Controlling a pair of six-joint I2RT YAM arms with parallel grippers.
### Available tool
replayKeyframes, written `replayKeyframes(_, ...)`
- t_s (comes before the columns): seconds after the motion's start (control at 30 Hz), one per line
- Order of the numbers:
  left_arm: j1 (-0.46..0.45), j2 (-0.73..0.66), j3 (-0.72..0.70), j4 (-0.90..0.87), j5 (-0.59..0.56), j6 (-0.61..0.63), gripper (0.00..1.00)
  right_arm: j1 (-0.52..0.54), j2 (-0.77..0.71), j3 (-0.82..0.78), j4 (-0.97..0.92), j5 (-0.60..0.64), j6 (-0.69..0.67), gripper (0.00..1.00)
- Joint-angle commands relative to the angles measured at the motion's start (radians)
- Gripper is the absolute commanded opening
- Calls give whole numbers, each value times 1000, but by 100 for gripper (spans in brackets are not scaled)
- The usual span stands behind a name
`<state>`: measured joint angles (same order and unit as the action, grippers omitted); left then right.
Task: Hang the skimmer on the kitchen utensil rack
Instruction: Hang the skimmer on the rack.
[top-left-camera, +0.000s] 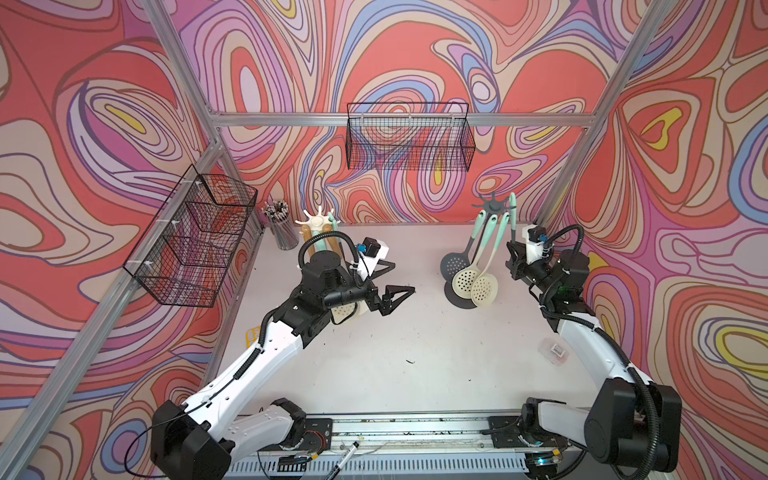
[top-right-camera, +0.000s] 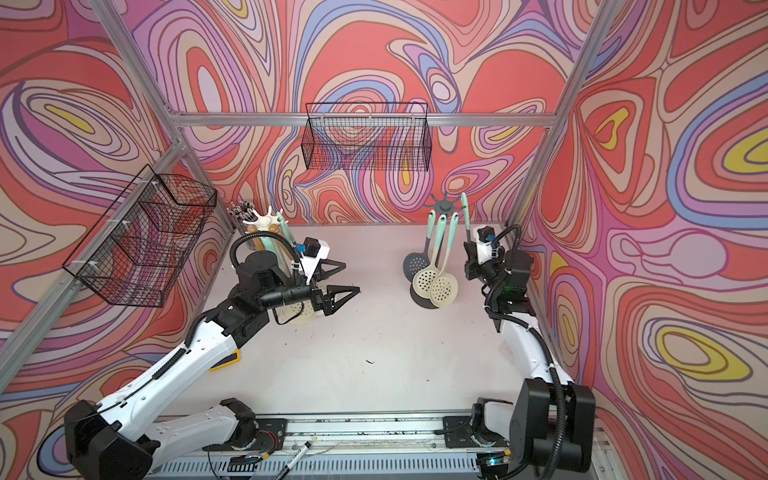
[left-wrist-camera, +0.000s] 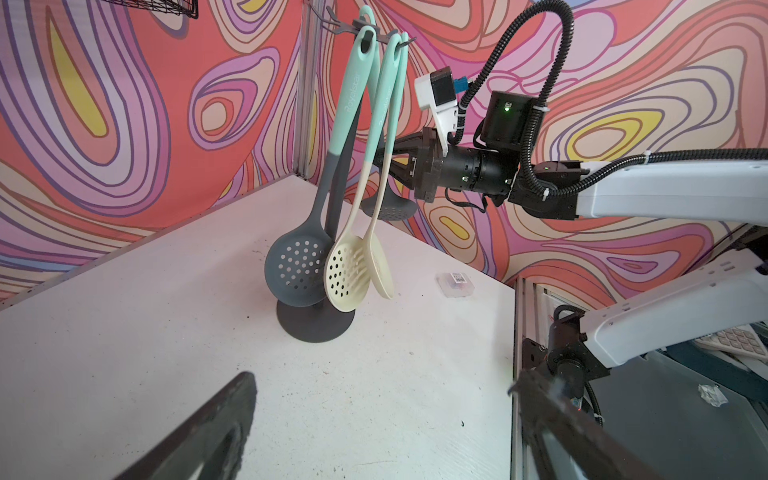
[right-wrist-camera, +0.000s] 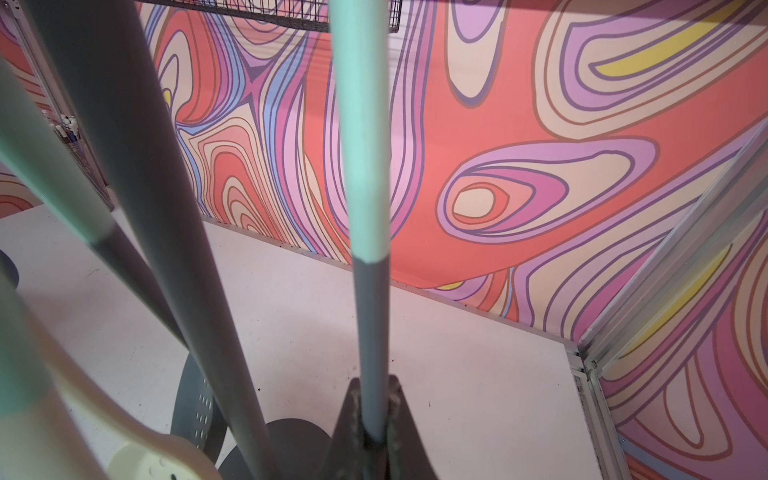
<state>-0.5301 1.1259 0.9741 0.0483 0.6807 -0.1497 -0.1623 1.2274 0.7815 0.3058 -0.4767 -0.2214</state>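
The grey utensil rack (top-left-camera: 493, 205) (top-right-camera: 444, 205) stands at the back right of the table on a round base (left-wrist-camera: 316, 326). Three skimmers hang from it: one grey (top-left-camera: 454, 262) and two cream (top-left-camera: 482, 289). My right gripper (top-left-camera: 512, 249) (right-wrist-camera: 371, 399) is shut on the grey lower shaft of another skimmer (right-wrist-camera: 365, 208) (top-left-camera: 512, 212), held upright with its mint handle end beside the rack's prongs. Whether that end sits on a prong I cannot tell. Its grey head (left-wrist-camera: 388, 206) shows behind the others. My left gripper (top-left-camera: 401, 278) (left-wrist-camera: 382, 390) is open and empty over the table's middle left.
A cream rack (top-left-camera: 318, 218) with utensils and a pen cup (top-left-camera: 282, 228) stand back left, behind the left arm. Wire baskets hang on the left wall (top-left-camera: 195, 237) and back wall (top-left-camera: 409, 141). A small clear box (top-left-camera: 555, 351) lies near the right arm.
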Motion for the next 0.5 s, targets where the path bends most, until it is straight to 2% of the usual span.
replayKeyframes(0.0,5,-14,2,20,16,10,100,-1,-11,22,30,-29,-11,5)
replayKeyframes(0.47,7,-8,2,29,24,4,100,-2,-14,30,18,-52,-19,6)
